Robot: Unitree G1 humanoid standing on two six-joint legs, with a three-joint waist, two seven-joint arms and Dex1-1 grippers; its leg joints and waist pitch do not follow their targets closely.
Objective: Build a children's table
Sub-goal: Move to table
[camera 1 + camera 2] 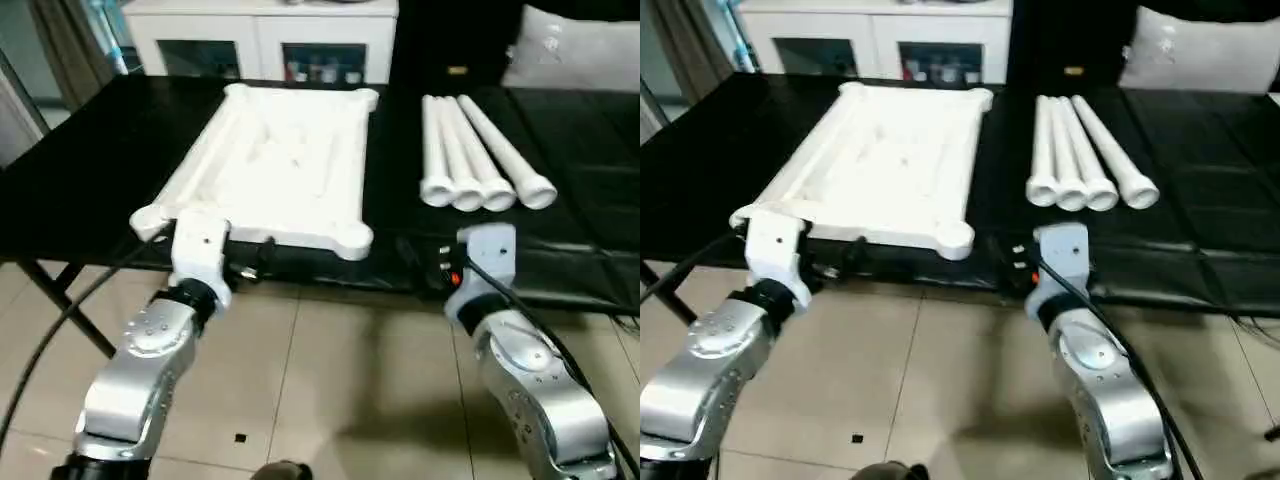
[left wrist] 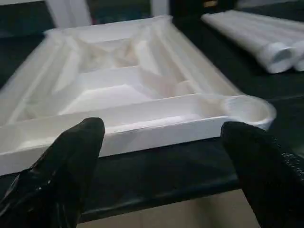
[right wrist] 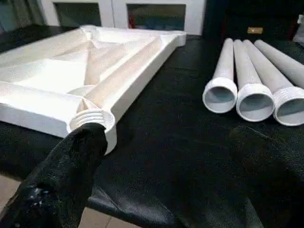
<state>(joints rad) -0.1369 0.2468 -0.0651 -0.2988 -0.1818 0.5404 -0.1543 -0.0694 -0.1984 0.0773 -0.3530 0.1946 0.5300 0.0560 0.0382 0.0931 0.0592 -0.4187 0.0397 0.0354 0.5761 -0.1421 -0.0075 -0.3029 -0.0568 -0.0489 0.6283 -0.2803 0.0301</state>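
Both pincers, left pincer (image 2: 161, 156) and right pincer (image 3: 185, 161), gape empty; the legs (image 1: 480, 160) by the counter's (image 1: 90, 180) back edge look light, stiff, slick: grasp mid-shaft.

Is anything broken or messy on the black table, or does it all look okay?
Nothing stands out. The white table top lies flat with its ribbed underside up, which suits fitting legs into the corner sockets. The four legs lie side by side to its right, open ends toward the robot. Nothing looks cracked or spilled.

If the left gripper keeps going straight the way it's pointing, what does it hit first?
Probably the near rim of the upturned table top, straight ahead between the open left gripper's fingers; depth is hard to judge.
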